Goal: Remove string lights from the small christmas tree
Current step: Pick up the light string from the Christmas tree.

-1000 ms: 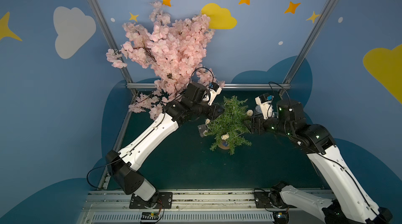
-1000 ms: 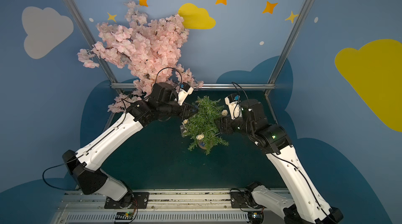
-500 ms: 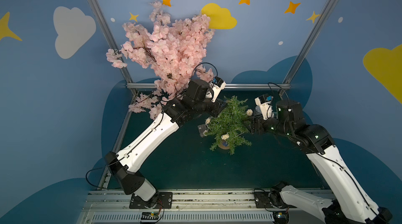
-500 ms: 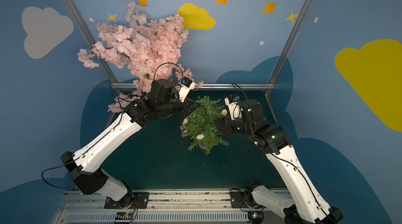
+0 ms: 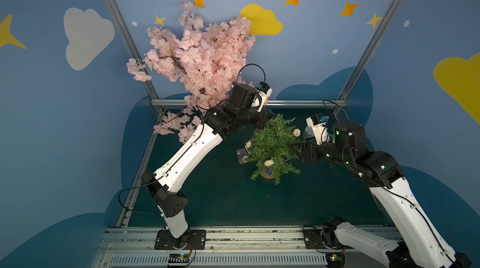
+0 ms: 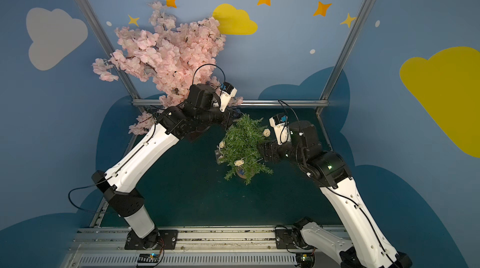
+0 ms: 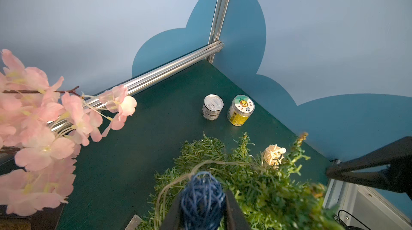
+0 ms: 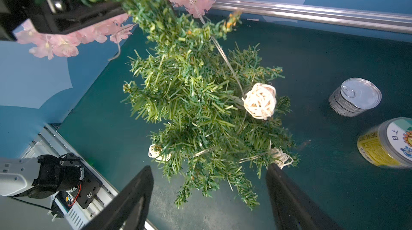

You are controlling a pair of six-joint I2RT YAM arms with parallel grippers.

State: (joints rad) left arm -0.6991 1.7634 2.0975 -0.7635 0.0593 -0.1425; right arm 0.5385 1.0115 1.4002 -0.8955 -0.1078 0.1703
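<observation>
My left pincer [image 7: 201,208] clamped the string lights' [image 7: 273,154] blue ball [image 7: 202,193], ready to peel them off; right pincer [image 8: 209,168] gaped open, straddling the tree [image 8: 189,88].

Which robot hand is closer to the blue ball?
Left. The left gripper is clamped on the blue ball; the right gripper is open on the other side of the small christmas tree.
</observation>
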